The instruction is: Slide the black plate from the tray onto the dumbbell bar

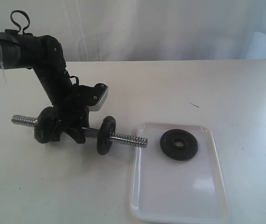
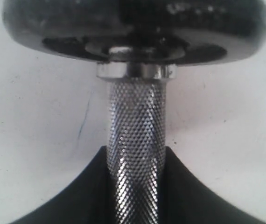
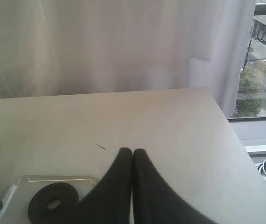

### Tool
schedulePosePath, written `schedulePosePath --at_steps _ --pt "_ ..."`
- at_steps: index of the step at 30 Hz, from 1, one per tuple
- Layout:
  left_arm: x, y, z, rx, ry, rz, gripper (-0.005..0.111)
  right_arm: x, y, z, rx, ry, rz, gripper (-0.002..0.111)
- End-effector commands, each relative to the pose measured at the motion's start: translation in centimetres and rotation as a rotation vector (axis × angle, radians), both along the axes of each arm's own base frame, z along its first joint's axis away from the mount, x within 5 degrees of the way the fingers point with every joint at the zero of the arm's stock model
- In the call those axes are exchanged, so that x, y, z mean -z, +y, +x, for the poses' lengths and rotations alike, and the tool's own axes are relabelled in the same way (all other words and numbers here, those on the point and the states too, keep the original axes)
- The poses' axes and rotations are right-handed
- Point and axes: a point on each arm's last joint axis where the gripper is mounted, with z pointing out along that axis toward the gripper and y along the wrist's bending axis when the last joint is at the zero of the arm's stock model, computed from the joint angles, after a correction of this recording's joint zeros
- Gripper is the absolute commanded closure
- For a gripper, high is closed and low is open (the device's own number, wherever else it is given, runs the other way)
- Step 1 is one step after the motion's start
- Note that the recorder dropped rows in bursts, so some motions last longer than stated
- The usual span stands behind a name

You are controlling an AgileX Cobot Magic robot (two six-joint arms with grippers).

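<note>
Left pincer (image 1: 75,134) clamped on chrome steel dumbbell bar (image 1: 128,138), long axis level, threaded end toward white plastic tray (image 1: 179,198); right pincer (image 3: 132,153) closed, empty.

Three black plates are being counted: one plate (image 1: 179,144) is being held in the tray (image 1: 170,193), while a second plate (image 1: 45,124) and a third plate (image 1: 106,135) are being carried on the bar (image 1: 128,139). One tray and one bar are being shown. Two grippers are being seen: the left gripper (image 1: 76,133) and the right gripper (image 3: 132,156).
</note>
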Motion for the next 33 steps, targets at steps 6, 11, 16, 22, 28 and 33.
schedulePosePath --at_steps 6,11,16,22,28,33 --pt "0.9 0.0 -1.0 -0.270 0.203 0.058 0.107 -0.1 0.0 0.0 0.001 -0.001 -0.003 0.108" --pt "0.9 0.1 -1.3 -0.277 0.238 0.076 0.107 -0.1 0.0 0.0 0.001 -0.001 -0.003 0.108" --pt "0.8 0.4 -0.9 -0.337 0.246 0.047 0.107 -0.1 0.0 0.0 0.001 -0.001 -0.003 0.108" --pt "0.6 -0.2 -0.7 -0.371 0.254 -0.029 0.105 -0.1 0.0 0.0 0.001 -0.001 -0.003 0.108" --pt "0.5 -0.5 -0.7 -0.381 0.264 -0.061 0.058 -0.1 0.0 0.0 0.001 -0.001 -0.003 0.108" --pt "0.4 -1.1 -0.5 -0.410 0.241 -0.106 0.055 -0.1 0.0 0.0 0.001 -0.001 -0.003 0.108"
